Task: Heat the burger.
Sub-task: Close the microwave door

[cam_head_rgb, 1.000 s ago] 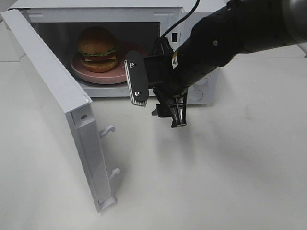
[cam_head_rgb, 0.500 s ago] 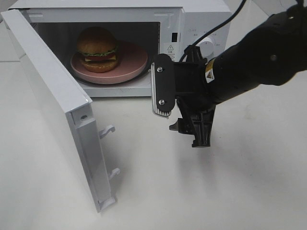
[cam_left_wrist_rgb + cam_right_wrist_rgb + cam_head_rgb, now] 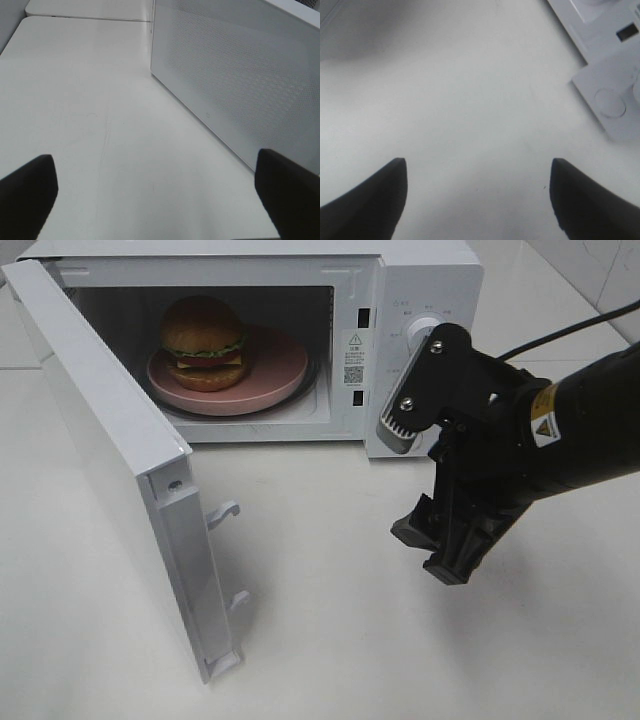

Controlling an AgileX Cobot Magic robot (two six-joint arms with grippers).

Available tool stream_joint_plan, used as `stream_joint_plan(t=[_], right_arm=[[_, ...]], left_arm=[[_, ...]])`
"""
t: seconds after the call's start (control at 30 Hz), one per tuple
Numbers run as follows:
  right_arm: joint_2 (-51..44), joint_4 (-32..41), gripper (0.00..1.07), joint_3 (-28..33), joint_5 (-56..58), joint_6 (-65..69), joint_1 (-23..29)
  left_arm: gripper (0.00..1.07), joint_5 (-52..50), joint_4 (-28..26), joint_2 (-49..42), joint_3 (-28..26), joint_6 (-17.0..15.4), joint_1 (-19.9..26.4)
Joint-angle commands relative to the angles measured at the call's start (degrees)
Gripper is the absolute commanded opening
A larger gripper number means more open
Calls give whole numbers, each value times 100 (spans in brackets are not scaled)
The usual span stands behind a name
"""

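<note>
The burger (image 3: 203, 340) sits on a pink plate (image 3: 275, 370) inside the white microwave (image 3: 430, 270). The microwave door (image 3: 100, 430) hangs wide open, swung out to the left. The right gripper (image 3: 420, 498) is out in front of the microwave, near its knob (image 3: 421, 332), up over the white tabletop (image 3: 330, 640). Its two fingers are spread far apart and there is nothing between them. It is well away from the burger. The left gripper (image 3: 157, 192) is low by the dotted side wall of the microwave. Its fingers are wide apart too, and it holds nothing.
</note>
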Motion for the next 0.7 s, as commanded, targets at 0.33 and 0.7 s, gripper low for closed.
stream_joint_plan(t=[0.33,0.7], right_arm=[[-1106,0,76,86,2028,2149,11],[-2647,-6,75,86,4154,2429,11]], left_arm=[[100,23,-11,-86,0,0,0],[100,23,-11,-86,0,0,0]])
